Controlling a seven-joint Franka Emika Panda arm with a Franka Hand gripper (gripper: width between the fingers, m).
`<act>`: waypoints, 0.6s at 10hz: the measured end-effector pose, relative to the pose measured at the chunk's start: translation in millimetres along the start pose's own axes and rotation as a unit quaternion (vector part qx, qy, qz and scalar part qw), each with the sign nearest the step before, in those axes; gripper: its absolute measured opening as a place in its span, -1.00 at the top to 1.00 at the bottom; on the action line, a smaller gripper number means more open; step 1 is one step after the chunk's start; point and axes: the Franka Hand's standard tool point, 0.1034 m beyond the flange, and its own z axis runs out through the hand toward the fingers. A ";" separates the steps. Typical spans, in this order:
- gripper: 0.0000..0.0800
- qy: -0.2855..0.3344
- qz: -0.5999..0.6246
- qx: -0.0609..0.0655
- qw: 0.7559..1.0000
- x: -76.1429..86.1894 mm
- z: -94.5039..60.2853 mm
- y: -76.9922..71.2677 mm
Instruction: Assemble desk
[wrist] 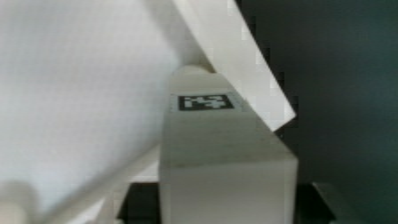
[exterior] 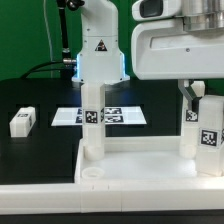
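The desk's white rimmed tabletop (exterior: pixel 130 165) lies along the front of the exterior view, with an empty round socket (exterior: pixel 92 173) at its near left corner. One tagged leg (exterior: pixel 93 125) stands upright at its far left corner. At the far right corner stands a second tagged leg (exterior: pixel 207 135), and my gripper (exterior: pixel 197 100) comes down over the top of a third, at the near right corner. In the wrist view this leg (wrist: pixel 222 150) fills the space between my dark fingers (wrist: pixel 150 200), which press against both of its sides. The tabletop (wrist: pixel 71 100) lies beyond it. A fourth leg (exterior: pixel 22 122) lies loose on the black table at the exterior view's left.
The marker board (exterior: pixel 120 117) lies flat on the black table behind the tabletop. The arm's white base (exterior: pixel 100 55) stands behind it with cables trailing to the exterior view's left. My bulky white hand (exterior: pixel 175 40) hangs over the right side.
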 end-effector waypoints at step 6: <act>0.25 -0.045 0.308 0.020 0.950 -4.1 2.6 0.7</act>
